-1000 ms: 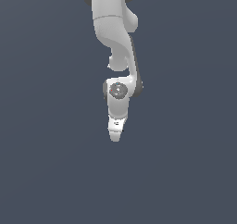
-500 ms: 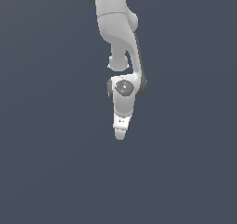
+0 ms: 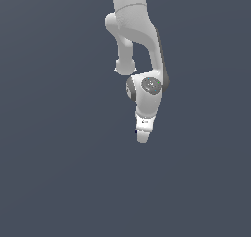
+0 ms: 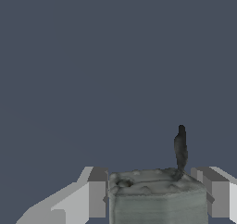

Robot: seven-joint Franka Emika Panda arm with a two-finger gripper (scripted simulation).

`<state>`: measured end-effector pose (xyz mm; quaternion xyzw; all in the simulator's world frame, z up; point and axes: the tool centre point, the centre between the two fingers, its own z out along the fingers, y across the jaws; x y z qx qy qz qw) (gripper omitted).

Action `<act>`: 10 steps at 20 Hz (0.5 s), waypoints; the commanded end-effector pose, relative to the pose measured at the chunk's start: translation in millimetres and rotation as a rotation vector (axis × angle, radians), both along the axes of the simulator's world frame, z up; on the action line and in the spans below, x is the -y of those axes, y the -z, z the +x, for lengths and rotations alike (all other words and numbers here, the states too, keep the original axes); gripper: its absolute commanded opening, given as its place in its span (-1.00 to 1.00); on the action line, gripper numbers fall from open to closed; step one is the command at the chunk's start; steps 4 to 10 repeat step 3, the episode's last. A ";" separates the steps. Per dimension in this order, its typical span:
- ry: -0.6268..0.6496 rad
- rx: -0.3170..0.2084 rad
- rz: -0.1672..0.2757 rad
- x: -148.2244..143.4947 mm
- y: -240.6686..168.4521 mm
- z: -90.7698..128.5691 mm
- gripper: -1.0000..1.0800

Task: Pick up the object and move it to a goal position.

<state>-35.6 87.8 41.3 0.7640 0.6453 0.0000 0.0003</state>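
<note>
1. Wrist view: pincer (image 4: 155,195) fingers flank the grey-green object (image 4: 157,197) on both sides, closed against it, so it rides along.
2. Exterior view: object only a dark speck (image 3: 136,131) beside pincer tip (image 3: 142,136); goal unseen.

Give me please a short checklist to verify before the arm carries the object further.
1. Object between both fingers: ok, one on each side.
2. Fingers touching the object: ok, no gap shows.
3. Gripper clear of other things: ok, only plain background around it.
4. Goal position visible: not ok, no marker in either view.
5. Object lifted off the surface: cannot tell.
</note>
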 end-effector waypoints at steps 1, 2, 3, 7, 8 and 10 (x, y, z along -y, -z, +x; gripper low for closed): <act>0.002 0.000 0.000 -6.3 -2.2 -0.8 -1.00; 0.002 0.000 0.000 -7.3 -2.5 -0.5 -1.00; 0.002 0.000 0.000 -7.5 -2.6 -0.4 -1.00; 0.002 0.000 0.000 -7.5 -2.6 -0.4 -1.00; 0.002 0.000 0.000 -7.5 -2.6 -0.4 -1.00; 0.002 0.000 0.000 -7.5 -2.6 -0.4 -1.00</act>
